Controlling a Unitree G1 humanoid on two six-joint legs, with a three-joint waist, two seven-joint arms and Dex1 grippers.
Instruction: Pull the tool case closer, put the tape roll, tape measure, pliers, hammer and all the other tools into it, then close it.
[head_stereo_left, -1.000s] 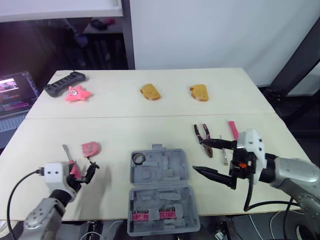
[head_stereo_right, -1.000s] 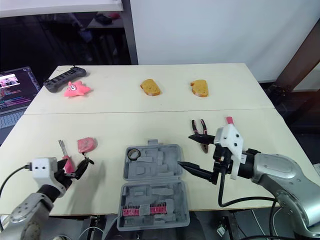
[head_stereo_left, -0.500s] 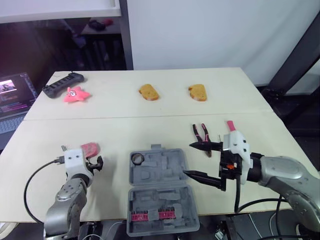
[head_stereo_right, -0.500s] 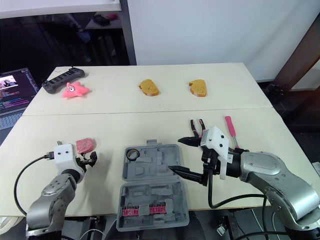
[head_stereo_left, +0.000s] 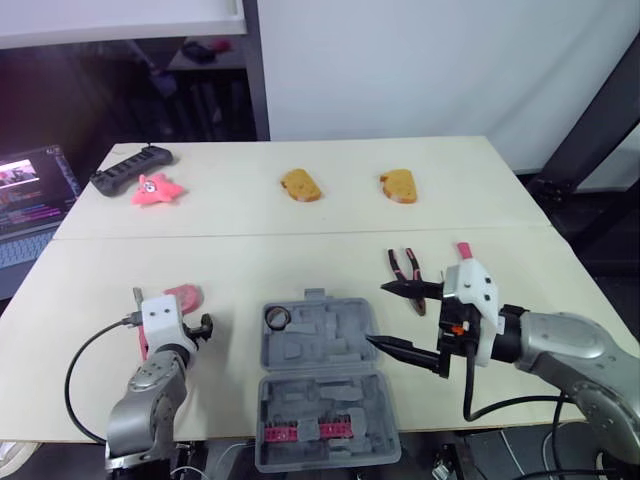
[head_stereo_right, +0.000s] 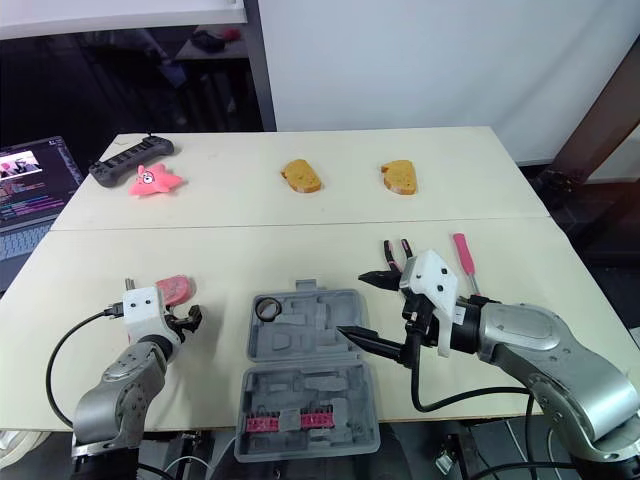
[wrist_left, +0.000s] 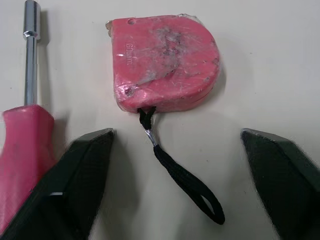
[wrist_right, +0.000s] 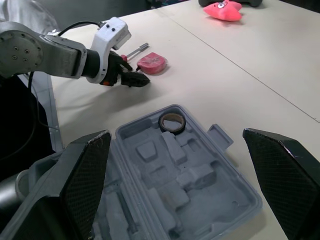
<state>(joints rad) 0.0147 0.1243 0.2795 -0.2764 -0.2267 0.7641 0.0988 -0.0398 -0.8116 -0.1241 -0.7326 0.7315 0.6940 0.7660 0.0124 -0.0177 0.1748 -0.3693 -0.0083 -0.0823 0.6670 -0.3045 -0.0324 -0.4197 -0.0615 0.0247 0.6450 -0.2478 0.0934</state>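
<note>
A grey tool case (head_stereo_left: 318, 338) is laid open at the near edge of the table (head_stereo_left: 300, 255), a tape roll (head_stereo_left: 277, 318) seated in it. The left gripper (wrist_left: 176, 134) is spread wide and empty, just short of the pink tape measure (wrist_left: 165, 62). The right gripper (head_stereo_left: 377, 314) is held wide open, empty, over the case's right edge

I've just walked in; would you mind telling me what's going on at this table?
A two-armed robot is packing tools into the open grey plastic tool case in front of it. A black tape roll sits in it. The left gripper, open, faces the pink tape measure beside a pink-handled driver. The right gripper hovers open over the case's right edge, near the red-handled pliers.
</note>
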